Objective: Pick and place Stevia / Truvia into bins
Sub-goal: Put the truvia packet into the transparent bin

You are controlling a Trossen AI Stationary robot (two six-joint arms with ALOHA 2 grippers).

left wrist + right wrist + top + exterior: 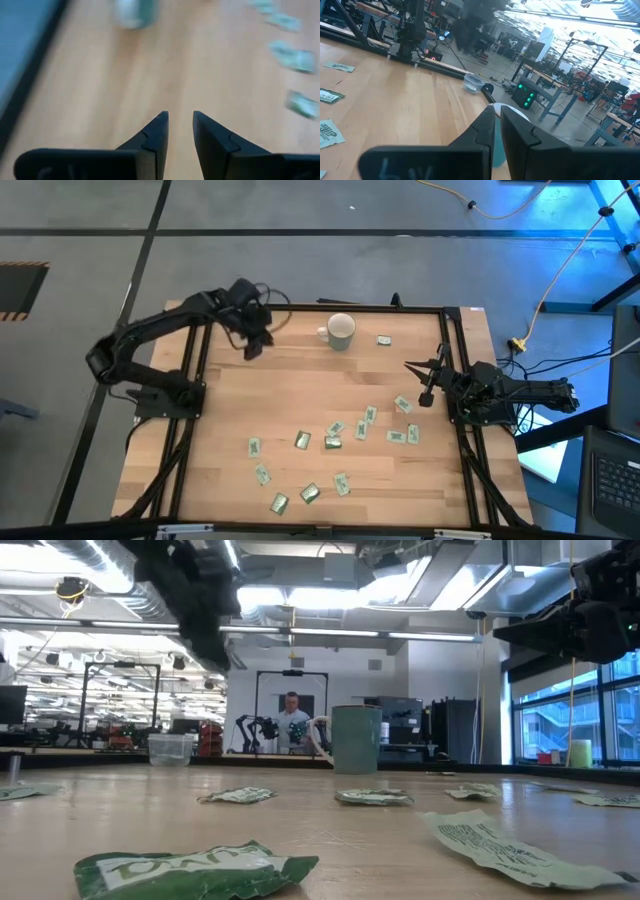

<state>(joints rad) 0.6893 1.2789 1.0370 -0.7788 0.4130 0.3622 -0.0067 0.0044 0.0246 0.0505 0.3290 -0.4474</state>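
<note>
Left arm reaches over the far left part of the table, left gripper held above the wood near the far edge, fingers slightly apart with a narrow gap, nothing between them. In the left wrist view bare wood lies under the tips, the mug blurred ahead and a few packets off to one side. A clear plastic cup sits at the far left of the table in the low view, also seen in the right wrist view; hard to make out from above.

Mug stands upright near the far edge, about centre, handle pointing toward the left arm's side. Left gripper is near it but not touching. One packet lies just to the right of the mug.

The sweetener packets, green and white, are scattered flat over the centre and near half of the table, none in the mug or cup as far as visible. A loose group sits right of centre, more toward the near edge.

Right arm lies low at the right edge, right gripper pointing inward above the table close to the rightmost packets; fingers nearly together with only a thin slit, holding nothing.

A person stands in the room far behind the table.
</note>
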